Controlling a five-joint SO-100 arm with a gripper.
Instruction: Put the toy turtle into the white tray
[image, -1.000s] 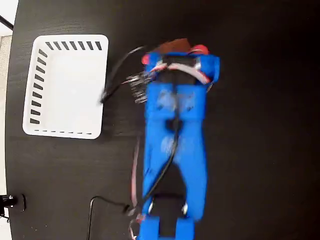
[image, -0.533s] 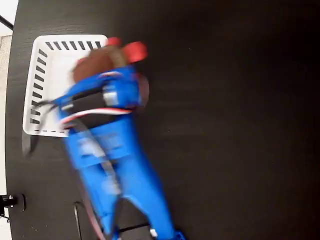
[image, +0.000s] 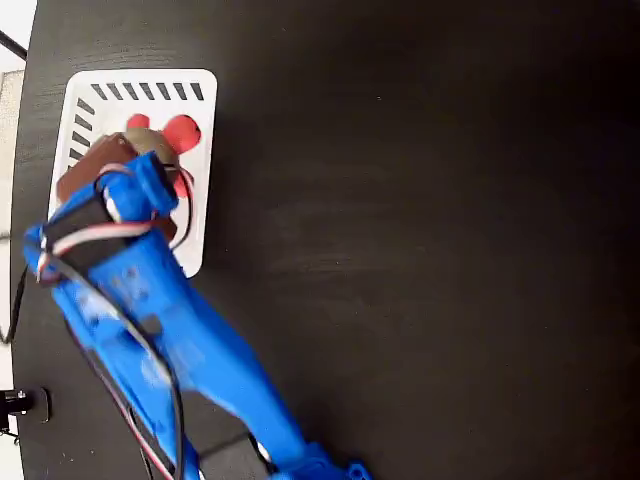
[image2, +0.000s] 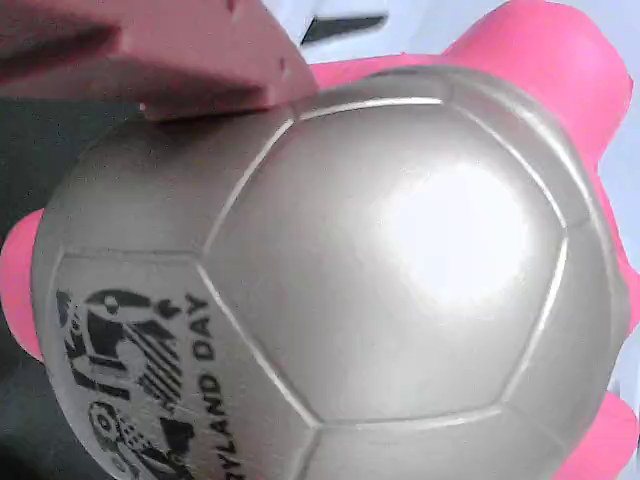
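The toy turtle (image2: 380, 270) fills the wrist view: shiny gold-beige domed shell with a black printed mark, pink head and feet around it. A pinkish finger (image2: 150, 50) presses on its upper left edge. In the fixed view the turtle (image: 165, 138) hangs over the white tray (image: 200, 90), its red head and a foot showing past the blue arm. My gripper (image: 135, 160) is shut on the turtle above the tray's middle. The second finger is hidden.
The blue arm (image: 170, 340) runs from the bottom of the fixed view up to the tray, with loose wires along it. The black table (image: 430, 240) stretches right of the tray. A small black fitting (image: 25, 403) sits at the left edge.
The arm has swung left with the turtle in its grip, from the table right of the tray to a spot over the tray's inside.
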